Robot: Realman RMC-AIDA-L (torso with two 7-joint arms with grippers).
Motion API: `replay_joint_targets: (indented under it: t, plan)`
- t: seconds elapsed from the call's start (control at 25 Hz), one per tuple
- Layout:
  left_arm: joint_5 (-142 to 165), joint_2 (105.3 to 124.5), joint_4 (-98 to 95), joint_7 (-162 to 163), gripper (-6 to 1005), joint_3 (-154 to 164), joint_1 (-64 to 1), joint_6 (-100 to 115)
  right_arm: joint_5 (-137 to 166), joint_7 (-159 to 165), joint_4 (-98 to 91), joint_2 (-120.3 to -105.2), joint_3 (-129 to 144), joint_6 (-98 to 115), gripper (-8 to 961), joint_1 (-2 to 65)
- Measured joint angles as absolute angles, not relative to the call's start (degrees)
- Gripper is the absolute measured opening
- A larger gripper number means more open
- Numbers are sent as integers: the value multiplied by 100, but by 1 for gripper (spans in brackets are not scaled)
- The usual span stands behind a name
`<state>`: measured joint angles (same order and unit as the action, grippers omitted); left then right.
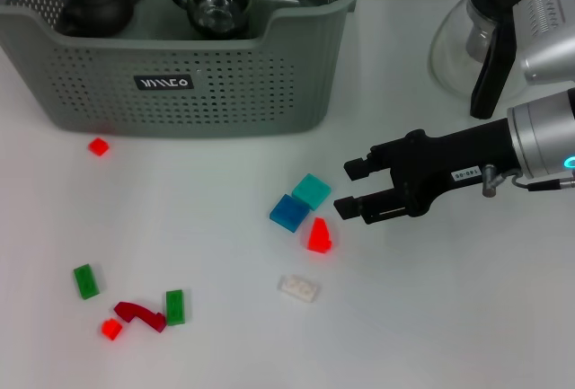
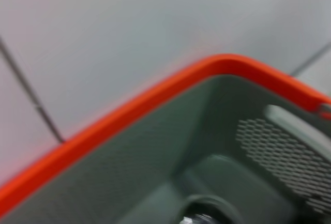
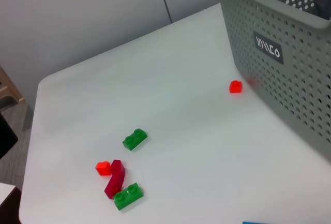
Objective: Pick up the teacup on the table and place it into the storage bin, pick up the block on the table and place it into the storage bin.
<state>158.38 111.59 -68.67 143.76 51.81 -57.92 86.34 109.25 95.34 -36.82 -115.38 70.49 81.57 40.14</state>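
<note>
Head view gives you the right gripper (image 1: 348, 190) coming in from the right side, low over the table (image 1: 431, 317), fingers apart w/ nothing between them. Its tips sit just right of a tight cluster: teal block (image 1: 311, 190), blue block (image 1: 289, 213) touching it, and a red wedge block (image 1: 318, 236) just below the lower finger. No contact w/ any of them that you can see. White block (image 1: 297, 288) lies a bit nearer the robot.

Storage bin (image 1: 180, 57) stands at the far left of the table, label facing you. Inside it: glass teacup (image 1: 214, 0) near the middle and a dark teapot (image 1: 97, 4) to its left. Glass jug (image 1: 490, 39) w/ black lid is far right, behind the right arm.

Left side of the table holds loose pieces: small red block (image 1: 98, 146) near the bin's front wall, two green blocks (image 1: 86, 280), a dark red curved piece (image 1: 140, 314).

Left gripper isn't visible anywhere (its wrist cam only shows the bin's inside, blurred), so you can't tell its state.
</note>
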Motion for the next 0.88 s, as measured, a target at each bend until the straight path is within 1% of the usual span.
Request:
replay_joint_targets:
  t: [0.12, 0.32, 0.44, 0.6, 0.76, 0.88]
  plan:
    - [16111, 11200, -6634, 14386, 441, 5188, -5831, 8288, 10925, 9540, -3690, -11546, 7049, 8150, 685, 4008]
    - [16313, 11199, -6583, 14374, 448, 5178, -5828, 8133, 10925, 9528, -3676, -11549, 7047, 8136, 685, 4026]
    - [16307, 11175, -6825, 14271, 549, 5163, -5800, 8476, 10924, 9521, -3662, -11549, 7031, 8129, 685, 4031]
    - [16135, 11175, -7508, 13492, 694, 4948, -5719, 10050, 10925, 9520, -3653, -11546, 6978, 8115, 685, 4016]
    - [15892, 11321, -8331, 12820, 871, 4797, -5424, 11496, 10925, 9518, -3643, -11550, 6967, 8048, 685, 3995]
    - [15864, 11479, -8931, 12646, 888, 5122, -4927, 11802, 10925, 9518, -3638, -11548, 6950, 8002, 685, 3991]
